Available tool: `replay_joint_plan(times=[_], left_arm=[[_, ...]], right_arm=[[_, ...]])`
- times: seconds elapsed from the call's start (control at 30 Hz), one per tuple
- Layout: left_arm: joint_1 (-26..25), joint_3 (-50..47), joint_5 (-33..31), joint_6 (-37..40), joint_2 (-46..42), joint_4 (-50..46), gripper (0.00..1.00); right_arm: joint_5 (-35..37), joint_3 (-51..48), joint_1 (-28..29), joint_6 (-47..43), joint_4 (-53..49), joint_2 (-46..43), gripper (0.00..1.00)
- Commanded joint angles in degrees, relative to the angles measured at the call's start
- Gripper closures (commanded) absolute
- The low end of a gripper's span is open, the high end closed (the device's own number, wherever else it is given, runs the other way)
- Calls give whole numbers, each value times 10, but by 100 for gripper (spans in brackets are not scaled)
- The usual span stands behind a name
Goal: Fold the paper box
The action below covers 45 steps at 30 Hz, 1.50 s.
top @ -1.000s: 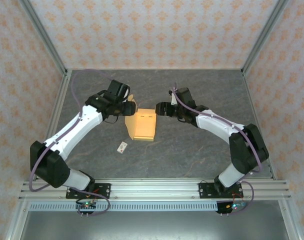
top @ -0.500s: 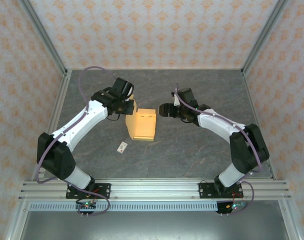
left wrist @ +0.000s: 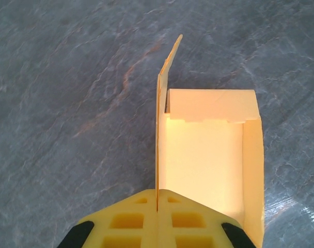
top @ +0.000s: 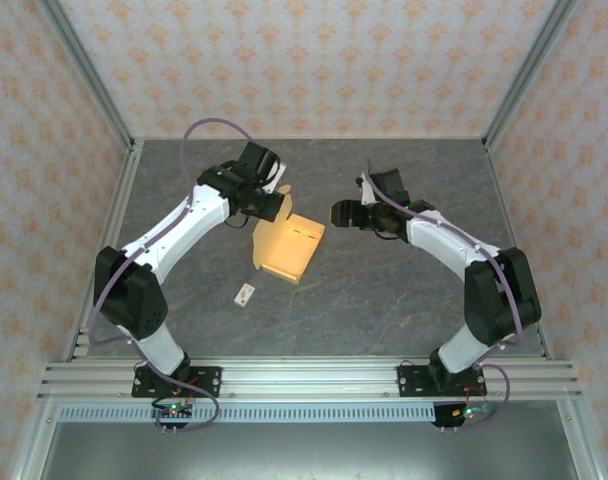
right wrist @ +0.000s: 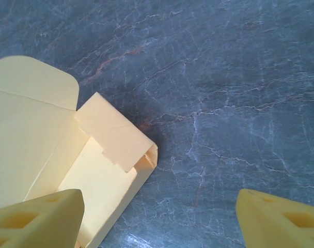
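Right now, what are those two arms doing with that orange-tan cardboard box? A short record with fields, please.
Box: light orange-tan thin cardboard box, partly folded, on the grey marbled table
Left arm: left gripper shut on the box's upright flap
Right arm: right gripper open, beside the box, holding nothing
Also: small white tag lying apart from the box

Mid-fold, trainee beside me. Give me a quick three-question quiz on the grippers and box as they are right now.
1. True or false: the left gripper is shut on a thin wall of the box.
2. The right gripper is: A) open, holding nothing; B) shut on the box; C) shut on nothing.
3. Fill in: the white tag lies on the ___ arm's side of the box.
Key: 1 true; 2 A; 3 left.
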Motion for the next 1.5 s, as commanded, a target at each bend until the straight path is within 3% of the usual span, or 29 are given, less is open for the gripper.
replay_joint_plan(times=[0.0, 0.17, 0.47, 0.7, 1.03, 1.47], left_arm=[[-13, 29, 35, 97, 7, -16, 97], [-14, 55, 63, 146, 22, -12, 97], [-17, 90, 87, 168, 57, -17, 97], [-17, 106, 91, 173, 71, -23, 98], [-18, 109, 73, 165, 76, -20, 99], [-21, 115, 55, 154, 85, -20, 100]], right_arm=[[-63, 36, -25, -9, -40, 12, 22], [-157, 91, -57, -6, -68, 85, 26], [-264, 152, -58, -31, -98, 209, 34], [-307, 158, -59, -52, -99, 254, 43], [-333, 118, -56, -40, -60, 253, 50], [-282, 109, -34, -48, -64, 248, 61]])
